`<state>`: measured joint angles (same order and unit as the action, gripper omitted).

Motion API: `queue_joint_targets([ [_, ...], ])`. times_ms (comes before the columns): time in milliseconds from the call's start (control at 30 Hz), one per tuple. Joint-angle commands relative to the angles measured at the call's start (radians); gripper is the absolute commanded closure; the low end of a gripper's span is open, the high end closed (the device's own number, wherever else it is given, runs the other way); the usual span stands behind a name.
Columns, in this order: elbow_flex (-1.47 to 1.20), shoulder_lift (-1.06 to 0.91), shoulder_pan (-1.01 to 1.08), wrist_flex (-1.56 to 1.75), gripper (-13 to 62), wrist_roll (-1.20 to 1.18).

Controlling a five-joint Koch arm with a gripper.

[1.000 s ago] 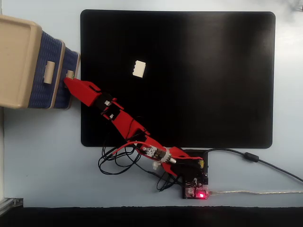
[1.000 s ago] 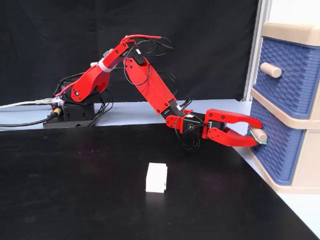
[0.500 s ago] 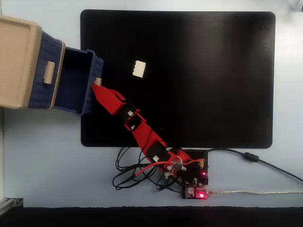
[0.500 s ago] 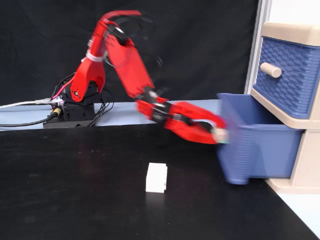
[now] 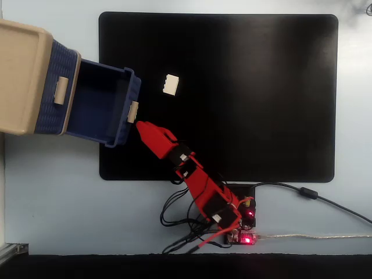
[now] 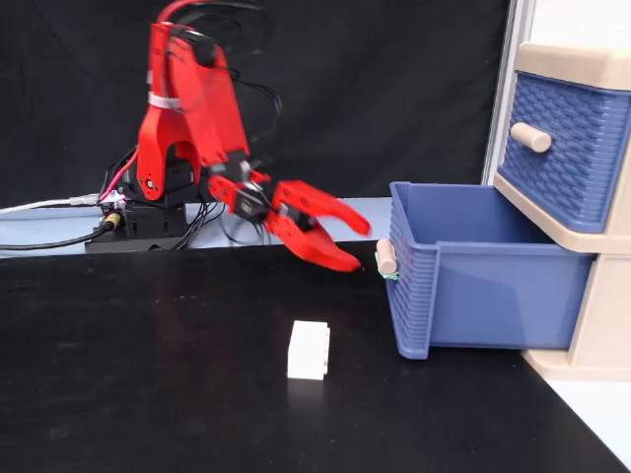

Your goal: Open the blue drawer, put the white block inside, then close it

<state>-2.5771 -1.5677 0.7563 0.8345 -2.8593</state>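
Gripper (image 6: 350,244) open, its 2 red jaws spread apart and empty, held above the mat (image 6: 148,394) just beside the drawer's handle (image 6: 385,259) but not touching it. In the top-down fixed view the gripper (image 5: 141,126) points at the handle (image 5: 133,111) from the lower right, with a small gap between tip and handle. The arm (image 5: 195,177) runs back diagonally to its base (image 5: 241,224) at the mat's near edge, where a red light glows and cables (image 5: 180,224) loop on the pale surface (image 5: 58,203). In the side fixed view the arm (image 6: 187,108) is folded high over the base.

The drawer (image 6: 473,286) is pulled well out of the cabinet (image 6: 601,315), its front overhanging the mat; what shows of its inside is bare blue. The upper drawer (image 6: 562,148) is shut.

The block (image 6: 309,350) stands on the mat, well apart from the gripper and to the left of the open drawer in the side view. From above, the block (image 5: 171,85) lies near the drawer's front, to its right and slightly above the handle.
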Motion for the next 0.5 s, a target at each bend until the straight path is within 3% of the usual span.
queue_joint_targets([
  [0, -0.002, -0.186, 0.054, -0.153, 16.2, 0.143],
  [100, 0.071, -0.413, 0.098, -0.615, 16.2, 0.318],
  [200, 0.373, -0.534, 0.187, -1.236, 16.2, 0.443],
  [300, 0.792, -0.379, 0.258, -1.769, 16.2, 0.523],
  [467, 1.483, 0.097, 0.314, -2.332, 16.0, 0.565],
])
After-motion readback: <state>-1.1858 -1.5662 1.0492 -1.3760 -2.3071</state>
